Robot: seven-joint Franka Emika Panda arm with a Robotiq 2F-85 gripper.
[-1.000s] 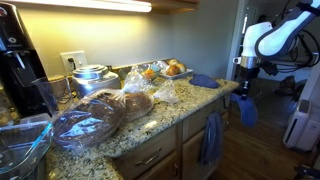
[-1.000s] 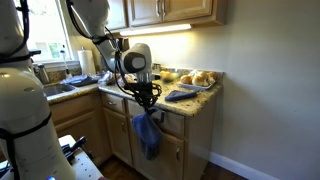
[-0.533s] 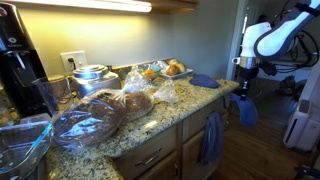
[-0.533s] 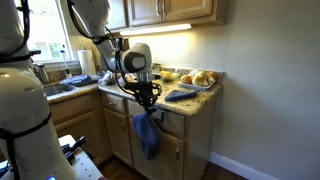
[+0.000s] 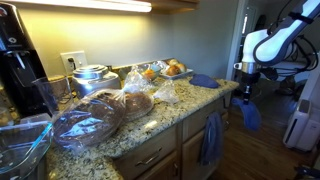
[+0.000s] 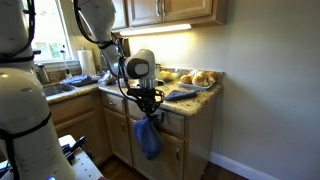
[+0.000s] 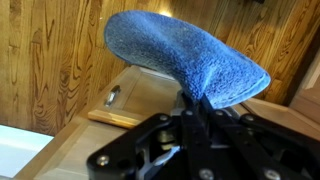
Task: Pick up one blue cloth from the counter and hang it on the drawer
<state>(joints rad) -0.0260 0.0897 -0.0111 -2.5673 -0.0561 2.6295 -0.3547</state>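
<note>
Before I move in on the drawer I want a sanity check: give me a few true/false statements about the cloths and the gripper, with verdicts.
1. The gripper is shut on a blue cloth that hangs clear of the counter. True.
2. No other cloth lies on the counter. False: a second blue cloth lies near its end.
3. A third blue cloth hangs on the cabinet front below the counter. True.
4. In the wrist view the held cloth covers the drawer handle. False: the handle is bare, off to the side of the cloth.
</note>
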